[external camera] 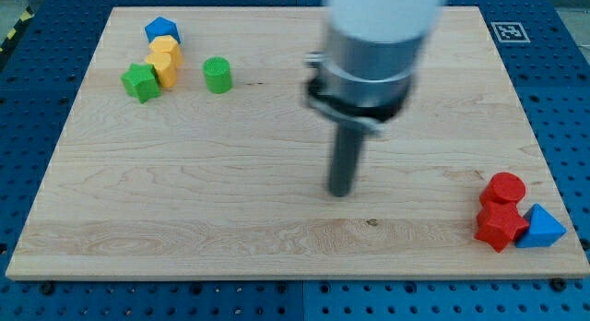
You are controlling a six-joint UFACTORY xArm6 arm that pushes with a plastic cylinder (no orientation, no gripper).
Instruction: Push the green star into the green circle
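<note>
Lower right of frame: red block [499,226], red cylinder [504,187] and blue triangular block [541,227], clustered and touching. Centre: my tip [341,193] — a bare rod, no jaws, touching no block. Upper left: green star [141,82] beside two yellow blocks [166,61]; green circle [217,74] just right — apart; blue block [161,29] farthest. All lay on the wooden board [230,210].

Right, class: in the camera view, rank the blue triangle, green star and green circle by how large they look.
1. blue triangle, largest, though it sits nearest the view's bottom, which may inflate it.
2. green star.
3. green circle, smallest.
</note>
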